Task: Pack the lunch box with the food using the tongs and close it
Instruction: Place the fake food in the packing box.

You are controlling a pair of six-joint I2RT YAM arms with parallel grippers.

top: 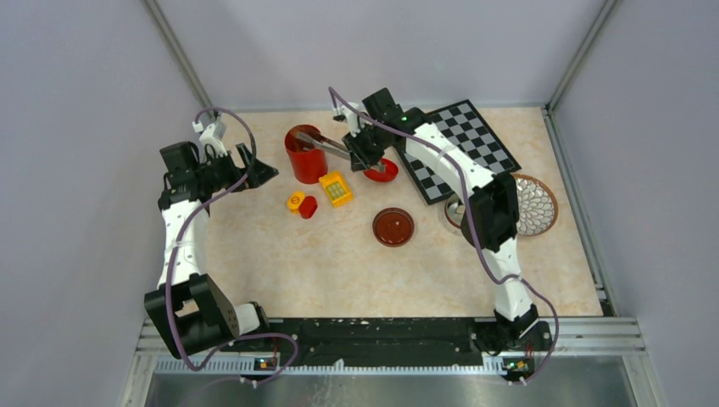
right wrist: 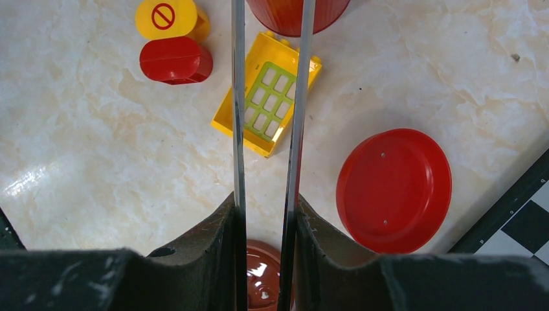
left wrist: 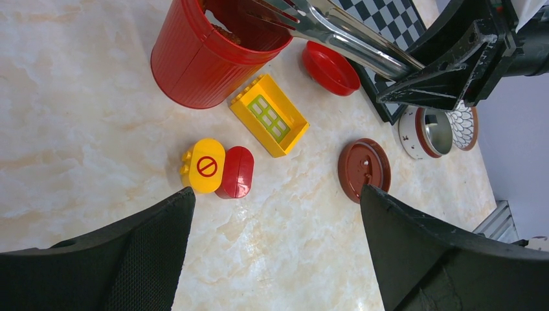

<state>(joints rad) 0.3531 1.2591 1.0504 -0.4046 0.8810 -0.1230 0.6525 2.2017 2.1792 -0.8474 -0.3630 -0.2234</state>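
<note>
On my left wrist feed, the left gripper point(left wrist: 277, 194) hangs over the marbled table point(left wrist: 78, 129) with its black fingers point(left wrist: 152, 246) spread wide and nothing between them. Just beyond them a yellow block with a no-entry sign point(left wrist: 204, 166) touches a red block point(left wrist: 236, 172), and a yellow window block point(left wrist: 268, 115) lies near the ribbed red cup point(left wrist: 194, 65). The silver tongs point(left wrist: 349, 39), clamped in the right gripper point(left wrist: 453, 65), reach over the cup's mouth, where I can just see fried food pieces point(left wrist: 225, 34). A red dish point(left wrist: 330, 67) sits beneath the tongs. A brown lid point(left wrist: 364, 170) lies flat, apart from the open lunch box point(left wrist: 410, 135), which stands beside a patterned plate point(left wrist: 466, 126) and a chessboard point(left wrist: 382, 16).
</note>
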